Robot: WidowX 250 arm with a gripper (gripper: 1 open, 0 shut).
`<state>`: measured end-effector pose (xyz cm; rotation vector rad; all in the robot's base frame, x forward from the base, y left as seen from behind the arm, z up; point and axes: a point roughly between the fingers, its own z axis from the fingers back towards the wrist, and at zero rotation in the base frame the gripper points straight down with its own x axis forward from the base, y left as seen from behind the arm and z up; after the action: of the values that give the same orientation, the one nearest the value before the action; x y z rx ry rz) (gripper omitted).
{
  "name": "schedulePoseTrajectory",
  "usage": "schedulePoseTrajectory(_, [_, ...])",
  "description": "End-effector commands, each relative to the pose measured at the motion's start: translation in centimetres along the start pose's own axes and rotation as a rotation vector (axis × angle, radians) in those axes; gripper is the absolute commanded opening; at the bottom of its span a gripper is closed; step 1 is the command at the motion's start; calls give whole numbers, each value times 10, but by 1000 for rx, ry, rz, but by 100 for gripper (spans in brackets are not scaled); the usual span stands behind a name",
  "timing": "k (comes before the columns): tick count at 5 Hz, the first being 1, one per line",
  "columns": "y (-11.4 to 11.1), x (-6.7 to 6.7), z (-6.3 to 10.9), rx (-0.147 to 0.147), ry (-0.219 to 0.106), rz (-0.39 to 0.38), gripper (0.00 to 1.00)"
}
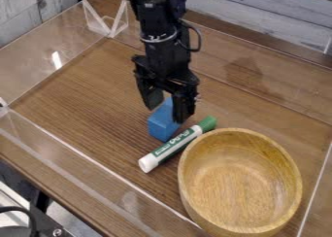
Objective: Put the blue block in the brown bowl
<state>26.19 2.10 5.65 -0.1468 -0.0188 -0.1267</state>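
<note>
Blue block (159, 125) sits on the wooden table (91, 95) near the middle of the frame, just under the black gripper (166, 104). Its far right part is hidden behind one of the gripper's fingers (183, 102), but the top face between the fingers and the front faces show. The gripper hangs from the arm (157, 22) that comes down from the top centre of the frame and points straight down. Its two fingers stand apart, one on each side of the block's top, and they do not look pressed against it; whether either finger touches the block cannot be told from this view.

Just to the right of the block and below it lies a white and green marker pen (176, 147), stretched diagonally from lower left to upper right, with its green cap end close to the block's right edge. The brown bowl (242, 180) rests in the lower right of the frame, upright, with its rim just beside the pen. Block and bowl are apart, with the pen between them.

A clear plastic wall (52, 153) borders the table along the left and lower left. A clear stand (107, 19) shows in the upper left of the frame.
</note>
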Motion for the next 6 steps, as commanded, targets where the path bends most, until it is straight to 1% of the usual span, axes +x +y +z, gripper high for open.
schedulePoseTrajectory(1, [3,4,4,8,-36,-5,100])
schedulePoseTrajectory(2, [5,5,1,8,-38,-13,0])
schedulePoseTrajectory(4, [5,6,5,11,-32,-32,0])
schedulePoseTrajectory(6, [4,8,15,14,-25,-46,0])
